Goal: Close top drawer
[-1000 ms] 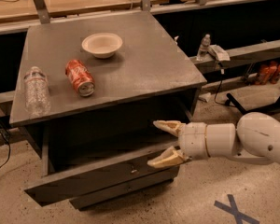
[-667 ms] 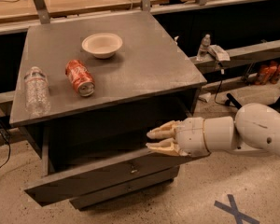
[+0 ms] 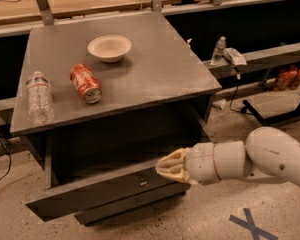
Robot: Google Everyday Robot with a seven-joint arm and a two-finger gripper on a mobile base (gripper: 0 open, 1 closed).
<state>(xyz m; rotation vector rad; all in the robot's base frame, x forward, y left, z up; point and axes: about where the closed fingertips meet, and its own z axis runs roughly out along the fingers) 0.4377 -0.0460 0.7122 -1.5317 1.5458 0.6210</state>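
Note:
The top drawer (image 3: 90, 196) of the dark grey cabinet (image 3: 155, 69) stands pulled out. Its flat front panel slants toward the lower left, with a tiny metal knob (image 3: 142, 184) near its middle. My gripper (image 3: 166, 167), cream fingers on a white arm reaching in from the right, is shut with its fingers pressed together and holds nothing. It is at the right end of the drawer's front panel, at or just above the top edge; I cannot tell if it touches. The drawer's inside is dark.
On the cabinet top lie a white bowl (image 3: 109, 47), a red soda can (image 3: 86, 83) on its side and a clear water bottle (image 3: 39, 96) on its side. A lower drawer front (image 3: 132, 210) sticks out slightly. Another bottle (image 3: 218, 50) stands on a ledge at right. A blue X (image 3: 250, 223) marks the floor.
The gripper's fingers have gone from spread open to shut, and the gripper has moved left toward the drawer's front. The drawer has not visibly moved.

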